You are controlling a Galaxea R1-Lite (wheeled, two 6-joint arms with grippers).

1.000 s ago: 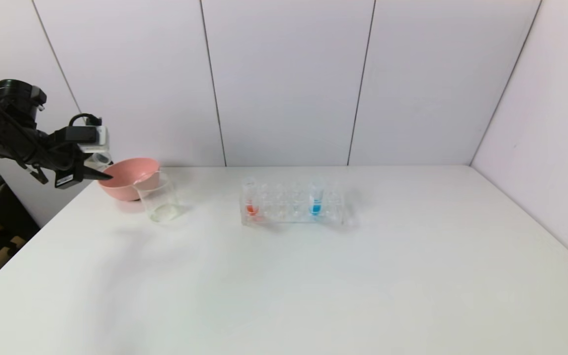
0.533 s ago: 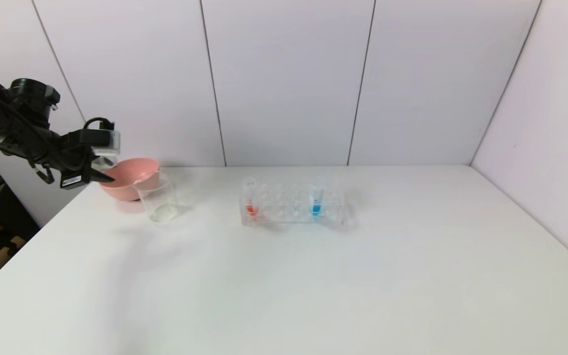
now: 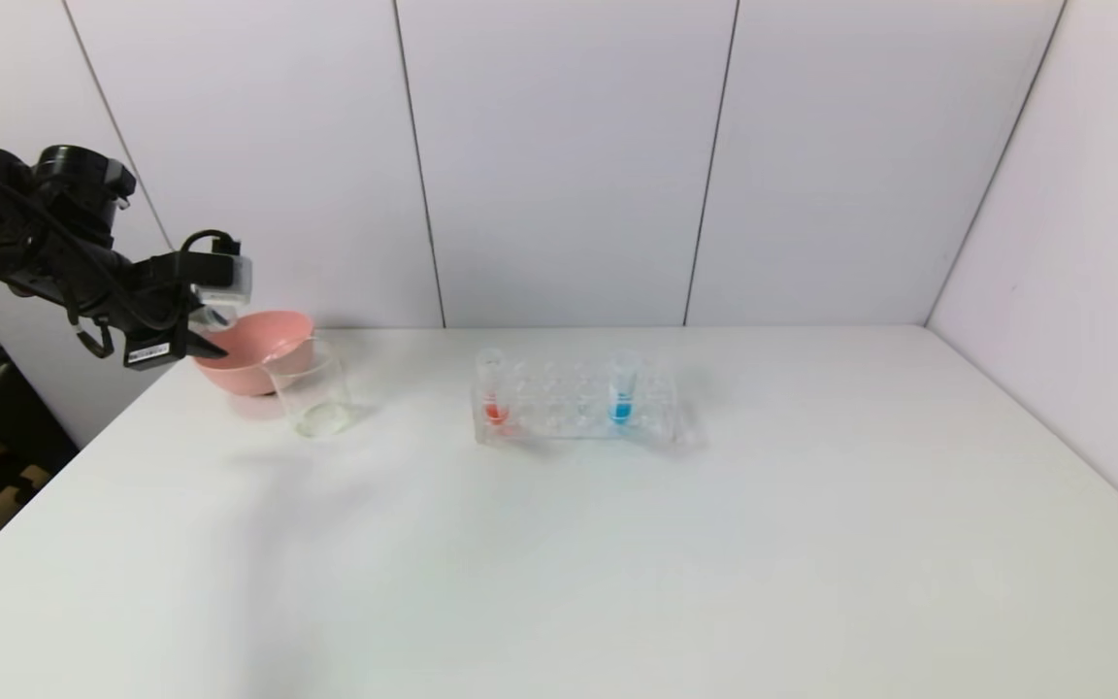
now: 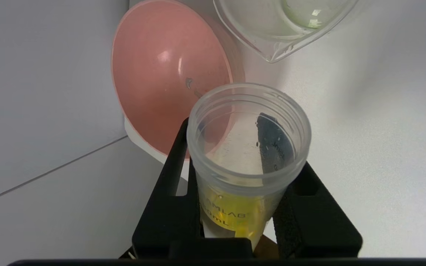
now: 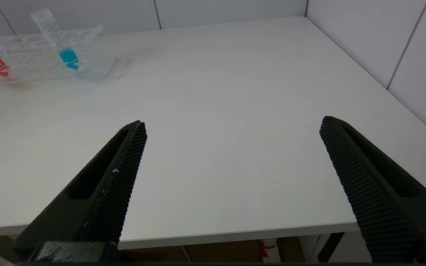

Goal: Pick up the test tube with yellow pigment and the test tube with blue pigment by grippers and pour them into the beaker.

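Note:
My left gripper (image 3: 202, 342) hovers at the table's far left, just left of the pink bowl (image 3: 253, 351), and is shut on the test tube with yellow pigment (image 4: 248, 147). The tube lies tilted, its open mouth towards the bowl and the beaker (image 3: 312, 393), with the yellow at its bottom end between the fingers (image 4: 168, 177). The beaker's lip also shows in the left wrist view (image 4: 272, 55). The test tube with blue pigment (image 3: 622, 393) stands in the clear rack (image 3: 574, 413); it also shows in the right wrist view (image 5: 59, 40). My right gripper (image 5: 231, 125) is open and empty off the table's front edge.
A tube with red pigment (image 3: 494, 393) stands at the rack's left end. The pink bowl (image 4: 168, 81) touches the beaker's far left side. White wall panels close the back and right. The table's left edge (image 3: 64, 466) runs below my left arm.
My left gripper with the yellow tube has turned a little but stayed nearly in place. Nothing else has moved.

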